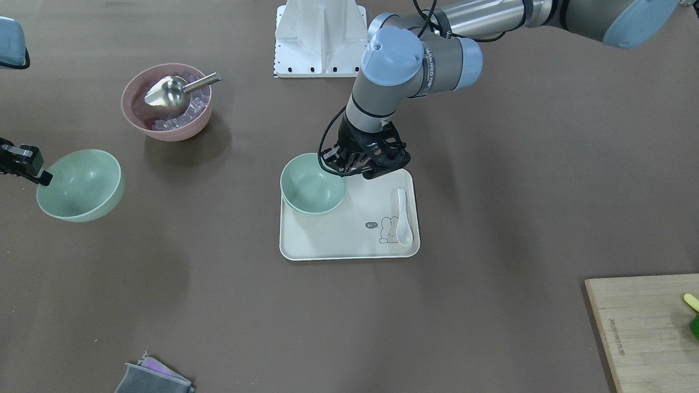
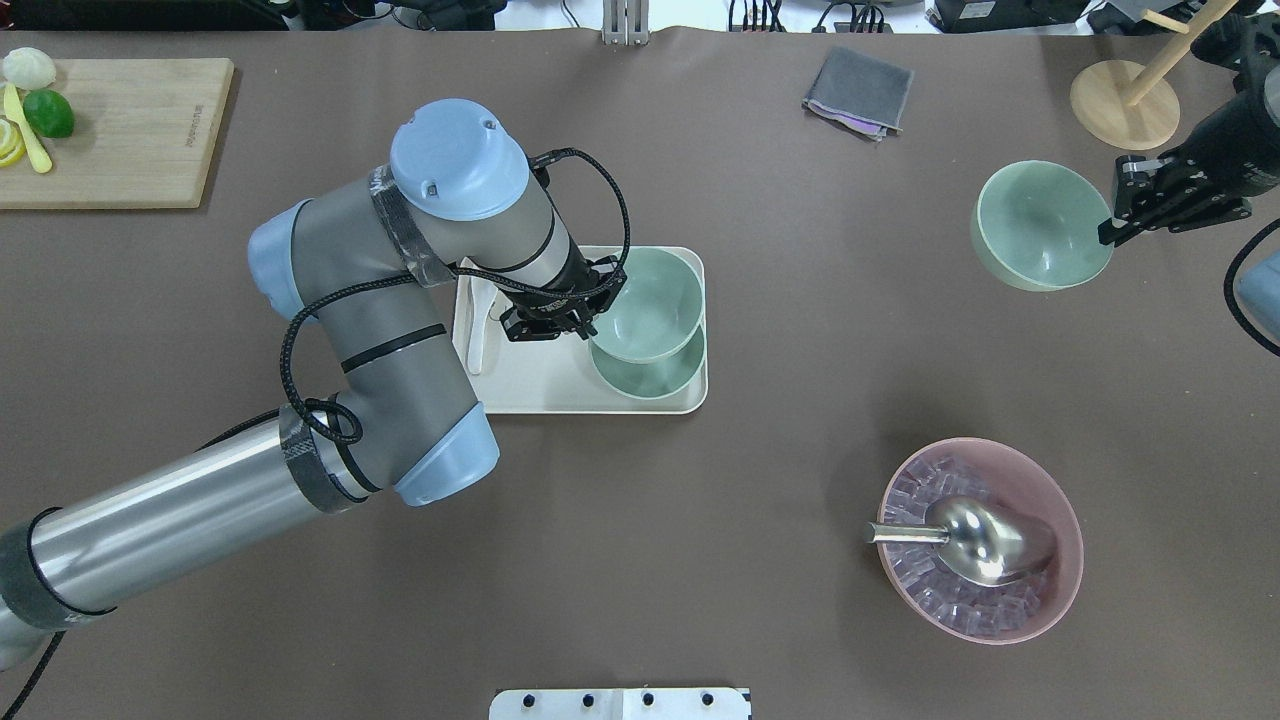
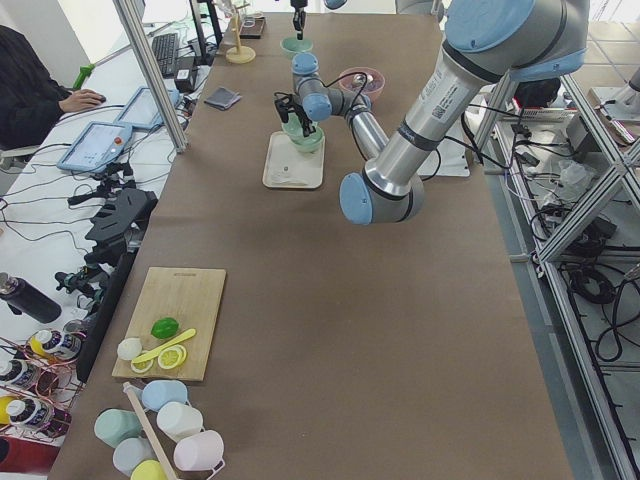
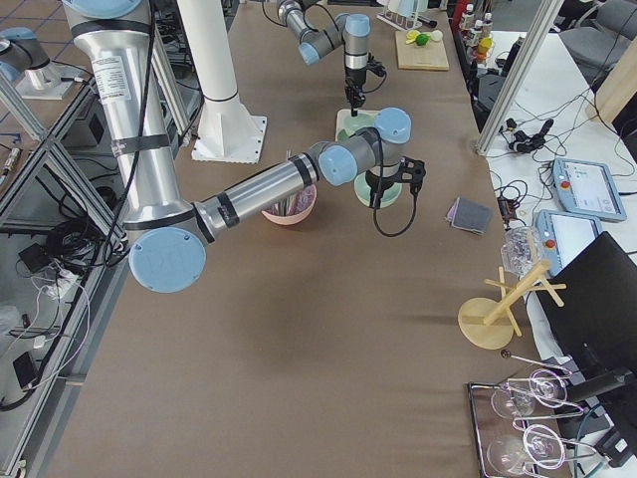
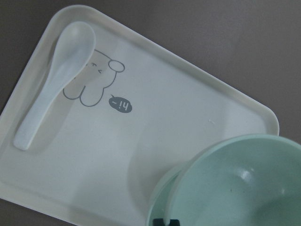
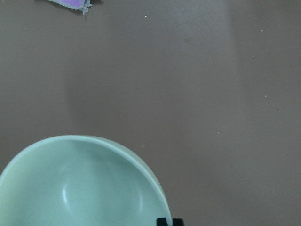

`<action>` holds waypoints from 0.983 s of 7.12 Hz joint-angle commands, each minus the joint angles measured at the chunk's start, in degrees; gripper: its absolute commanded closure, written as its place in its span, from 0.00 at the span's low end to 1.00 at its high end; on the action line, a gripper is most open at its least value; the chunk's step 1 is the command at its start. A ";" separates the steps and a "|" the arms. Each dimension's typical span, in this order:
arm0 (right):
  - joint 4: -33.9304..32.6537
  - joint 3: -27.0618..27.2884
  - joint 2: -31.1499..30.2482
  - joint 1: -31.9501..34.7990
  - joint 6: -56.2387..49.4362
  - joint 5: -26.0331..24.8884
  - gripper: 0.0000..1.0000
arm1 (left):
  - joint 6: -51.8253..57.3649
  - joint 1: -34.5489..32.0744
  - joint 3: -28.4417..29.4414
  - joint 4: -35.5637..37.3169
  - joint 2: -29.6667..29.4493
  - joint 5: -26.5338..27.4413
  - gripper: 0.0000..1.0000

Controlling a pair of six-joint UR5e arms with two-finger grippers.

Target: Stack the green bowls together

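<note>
My left gripper (image 2: 592, 312) is shut on the rim of a green bowl (image 2: 648, 300), holding it over a second green bowl (image 2: 655, 372) that sits on the cream tray (image 2: 540, 385). The front view shows the two bowls (image 1: 313, 183) almost nested, with the left gripper (image 1: 349, 164) at their rim. In the left wrist view the upper bowl (image 5: 240, 183) overlaps the lower bowl's rim (image 5: 160, 190). My right gripper (image 2: 1110, 230) is shut on the rim of a third green bowl (image 2: 1040, 225), held above the table (image 1: 82, 184) (image 6: 80, 183).
A pink bowl (image 2: 1060, 560) of ice cubes with a metal scoop (image 2: 985, 540) stands near the robot's right side. A white spoon (image 2: 478, 320) lies on the tray. Elsewhere on the table are a grey cloth (image 2: 858, 92), a wooden stand (image 2: 1125, 100) and a cutting board (image 2: 110, 130).
</note>
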 commanded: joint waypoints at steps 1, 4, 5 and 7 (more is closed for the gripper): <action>0.00 -0.03 -0.02 -0.11 0.18 -0.32 1.00 | 1.75 0.34 0.05 6.31 -3.37 -0.20 1.00; 0.00 -0.03 -0.20 -0.11 0.18 -0.85 1.00 | 6.32 0.34 0.22 12.94 -5.33 -0.12 1.00; 0.00 -0.03 -0.20 -0.11 0.18 -0.94 1.00 | 7.55 0.35 0.83 13.47 -5.59 -0.12 1.00; 0.00 -0.03 -0.11 -0.11 0.18 -0.85 1.00 | 8.18 0.35 2.95 12.69 -5.68 -0.38 1.00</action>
